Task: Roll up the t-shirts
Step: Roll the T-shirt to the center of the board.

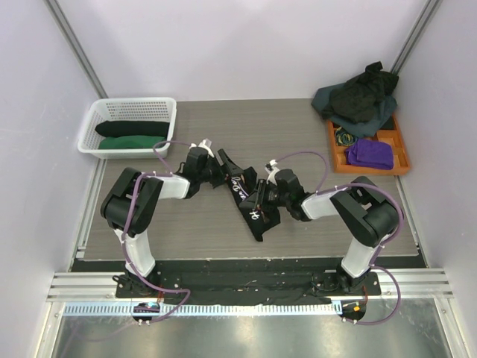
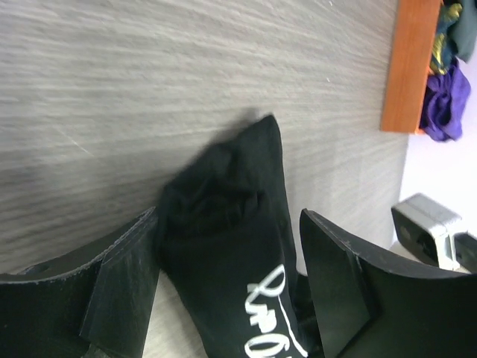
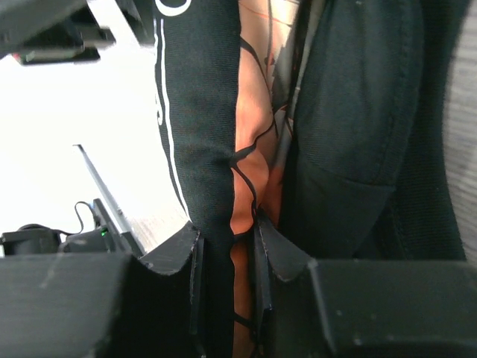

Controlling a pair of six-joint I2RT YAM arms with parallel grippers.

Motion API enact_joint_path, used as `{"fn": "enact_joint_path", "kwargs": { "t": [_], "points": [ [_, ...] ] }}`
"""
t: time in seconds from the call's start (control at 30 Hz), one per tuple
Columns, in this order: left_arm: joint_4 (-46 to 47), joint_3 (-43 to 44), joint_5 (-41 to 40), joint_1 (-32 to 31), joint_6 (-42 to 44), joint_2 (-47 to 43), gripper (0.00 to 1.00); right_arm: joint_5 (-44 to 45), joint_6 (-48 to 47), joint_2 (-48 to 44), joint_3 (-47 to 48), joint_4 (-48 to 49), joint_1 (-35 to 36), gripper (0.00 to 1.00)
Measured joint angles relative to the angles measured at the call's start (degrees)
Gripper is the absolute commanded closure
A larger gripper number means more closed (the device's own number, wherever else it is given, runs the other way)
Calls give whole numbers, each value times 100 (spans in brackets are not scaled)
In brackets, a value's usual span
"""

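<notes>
A black t-shirt with white script (image 1: 250, 201) lies folded into a long band across the table's middle. My left gripper (image 1: 220, 171) is open at its far-left end; in the left wrist view the shirt (image 2: 227, 246) lies between the spread fingers (image 2: 123, 276). My right gripper (image 1: 262, 195) is shut on the same shirt near its middle; the right wrist view shows black cloth with orange print (image 3: 250, 142) pinched between the pads (image 3: 195, 276). More t-shirts, dark and grey-blue, are heaped (image 1: 358, 101) at the back right. A black roll (image 1: 133, 128) and a green roll (image 1: 133, 142) lie in the basket.
A white lattice basket (image 1: 112, 112) stands at the back left. An orange compartment tray (image 1: 399, 145) at the back right holds a purple cloth (image 1: 370, 154). Side walls close in the table left and right.
</notes>
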Motion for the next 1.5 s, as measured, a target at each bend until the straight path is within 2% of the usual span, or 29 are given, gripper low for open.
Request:
{"fn": "enact_joint_path", "kwargs": {
  "t": [0.1, 0.2, 0.23, 0.3, 0.37, 0.4, 0.53, 0.6, 0.63, 0.73, 0.83, 1.0, 1.1, 1.33, 1.43, 1.5],
  "points": [
    [-98, 63, -192, 0, 83, 0, 29, -164, 68, 11, -55, 57, -33, 99],
    [-195, 103, -339, 0, 205, 0, 40, -295, 114, 13, -92, 70, -81, 99],
    [-251, 111, -380, 0, 234, 0, 47, -328, 125, 13, -98, 70, -96, 99],
    [-378, 144, -428, 7, 321, 2, 55, -409, 160, 48, -107, 103, -131, 99],
    [-492, 170, -459, 7, 361, 15, 70, -474, 205, 92, -107, 142, -164, 99],
    [-540, 179, -479, 7, 387, 33, 82, -494, 223, 101, -107, 151, -175, 99],
    [-643, 234, -485, 4, 481, 107, 100, -527, 227, 122, -105, 170, -186, 98],
    [-704, 291, -481, -7, 522, 118, 100, -531, 223, 122, -101, 153, -190, 78],
    [-734, 310, -494, -13, 535, 120, 100, -531, 223, 122, -96, 140, -190, 64],
    [-789, 345, -522, -20, 557, 131, 100, -529, 205, 116, -90, 98, -192, 52],
    [-807, 348, -546, -22, 597, 133, 100, -496, 177, 24, -90, -101, -201, 45],
    [-807, 348, -566, -31, 614, 133, 100, -219, -103, -535, -120, -929, -160, 43],
    [-807, 348, -568, -35, 616, 131, 100, 76, -238, -870, -212, -1381, -26, 46],
    [-826, 348, -546, -120, 619, 129, 100, 422, -323, -1469, -651, -1727, 94, 71],
    [-837, 348, -531, -168, 621, 127, 100, 420, -286, -1545, -778, -1648, 96, 72],
    [-844, 348, -531, -179, 621, 125, 100, 404, -258, -1541, -850, -1526, 94, 68]
  ]
}}
